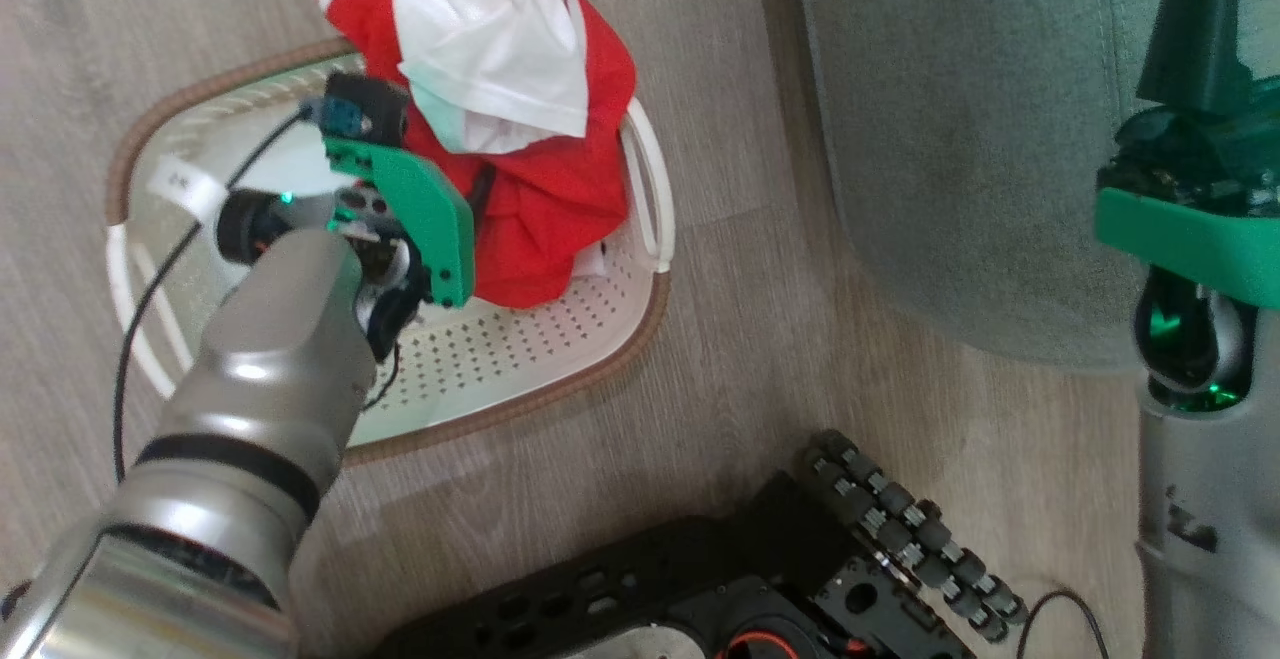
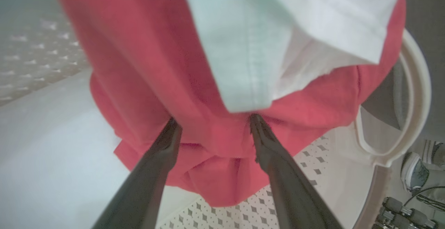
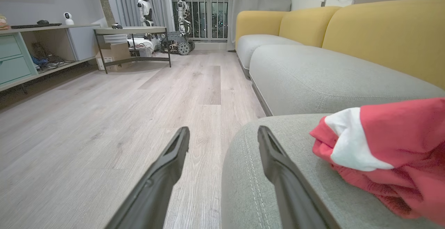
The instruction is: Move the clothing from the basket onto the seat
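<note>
The seat is recorded beside the basket, which stands on the wood floor, and one red-and-white garment is seen lying on the cushion's top near its rounded edge. The other clothing, red with a white piece draped over it, is piled at the end of the basket by the handle nearest the seat. The left gripper is noted with fingers spread and tips just above the red cloth, nothing clamped; the right gripper is likewise held apart, empty, over the seat's edge.
</note>
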Robot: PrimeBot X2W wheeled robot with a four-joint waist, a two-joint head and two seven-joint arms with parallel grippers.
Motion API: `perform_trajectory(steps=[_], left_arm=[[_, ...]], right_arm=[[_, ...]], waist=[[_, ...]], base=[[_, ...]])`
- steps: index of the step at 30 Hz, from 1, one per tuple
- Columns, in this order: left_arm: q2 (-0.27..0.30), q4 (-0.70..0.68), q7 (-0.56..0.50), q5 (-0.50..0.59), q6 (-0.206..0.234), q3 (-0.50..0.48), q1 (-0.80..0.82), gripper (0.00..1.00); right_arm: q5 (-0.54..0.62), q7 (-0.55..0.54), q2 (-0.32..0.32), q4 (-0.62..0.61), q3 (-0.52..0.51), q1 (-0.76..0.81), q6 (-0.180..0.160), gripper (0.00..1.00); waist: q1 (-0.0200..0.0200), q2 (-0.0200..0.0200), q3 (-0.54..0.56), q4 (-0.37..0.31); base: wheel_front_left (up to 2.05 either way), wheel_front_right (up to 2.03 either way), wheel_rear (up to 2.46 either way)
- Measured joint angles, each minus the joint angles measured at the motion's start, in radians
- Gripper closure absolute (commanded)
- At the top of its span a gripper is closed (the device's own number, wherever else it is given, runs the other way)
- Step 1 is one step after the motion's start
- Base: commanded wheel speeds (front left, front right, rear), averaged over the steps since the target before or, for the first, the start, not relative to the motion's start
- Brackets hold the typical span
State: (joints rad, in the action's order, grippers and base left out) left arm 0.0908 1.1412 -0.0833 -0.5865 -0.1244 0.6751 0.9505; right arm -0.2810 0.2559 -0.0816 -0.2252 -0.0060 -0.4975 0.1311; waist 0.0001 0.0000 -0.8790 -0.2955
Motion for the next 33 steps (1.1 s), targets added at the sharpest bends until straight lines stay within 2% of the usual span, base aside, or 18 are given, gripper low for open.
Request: perform_trajectory(steps=[9, 19, 20, 21, 22, 24, 25, 26, 33], left_arm=[[0.031, 0.032, -0.109, -0.035, 0.0, 0.092, 0.066, 0.0], [0.063, 0.017, -0.118, -0.098, 0.0, 0.165, 0.071, 0.0], [0.065, 0.019, -0.119, -0.099, 0.0, 0.172, 0.073, 0.05], [0.067, 0.018, -0.119, -0.108, 0.0, 0.18, 0.075, 0.2], [0.067, 0.017, -0.117, -0.117, 0.0, 0.186, 0.077, 0.48], [0.069, 0.016, -0.113, -0.129, 0.0, 0.193, 0.087, 0.65], [0.071, 0.014, -0.107, -0.135, 0.0, 0.195, 0.094, 0.79], [0.079, 0.013, -0.098, -0.145, 0.0, 0.206, 0.106, 1.0], [0.092, 0.009, -0.081, -0.176, 0.0, 0.253, 0.113, 1.0]], right_arm=[[0.0, 0.0, 0.018, -0.002, 0.014, -0.008, 0.0, 0.0], [-0.002, 0.001, 0.021, -0.002, 0.018, -0.012, 0.0, 0.0], [-0.003, 0.001, 0.021, -0.002, 0.019, -0.014, 0.0, 0.0], [-0.007, 0.001, 0.021, -0.002, 0.019, -0.014, 0.0, 0.0], [-0.01, 0.001, 0.021, -0.002, 0.019, -0.015, 0.0, 0.0], [-0.012, 0.001, 0.021, -0.002, 0.019, -0.016, 0.0, 0.0], [-0.012, 0.001, 0.021, -0.002, 0.019, -0.017, 0.0, 0.0], [-0.014, 0.001, 0.021, -0.002, 0.019, -0.022, 0.0, 0.0], [-0.019, 0.001, 0.021, -0.001, 0.018, -0.026, 0.0, 0.0]], waist=[[-0.0001, 0.0, -0.057, -0.04], [-0.0001, 0.0, -0.069, -0.055], [-0.0001, 0.0, -0.069, -0.056], [-0.0001, 0.0, -0.069, -0.056], [-0.0001, 0.0, -0.07, -0.056], [-0.0001, 0.0001, -0.072, -0.057], [-0.0001, 0.0001, -0.074, -0.057], [-0.0001, 0.0001, -0.078, -0.058], [-0.0001, 0.0001, -0.077, -0.055]], base=[[0.0, 0.0, 0.0], [0.0, 0.0, 0.0], [0.0, 0.0, 0.0], [0.0, 0.0, 0.0], [0.0, 0.0, 0.0], [0.0, 0.0, 0.0], [0.0, 0.0, 0.0], [0.0, 0.0, 0.0], [0.0, 0.0, 0.0]])
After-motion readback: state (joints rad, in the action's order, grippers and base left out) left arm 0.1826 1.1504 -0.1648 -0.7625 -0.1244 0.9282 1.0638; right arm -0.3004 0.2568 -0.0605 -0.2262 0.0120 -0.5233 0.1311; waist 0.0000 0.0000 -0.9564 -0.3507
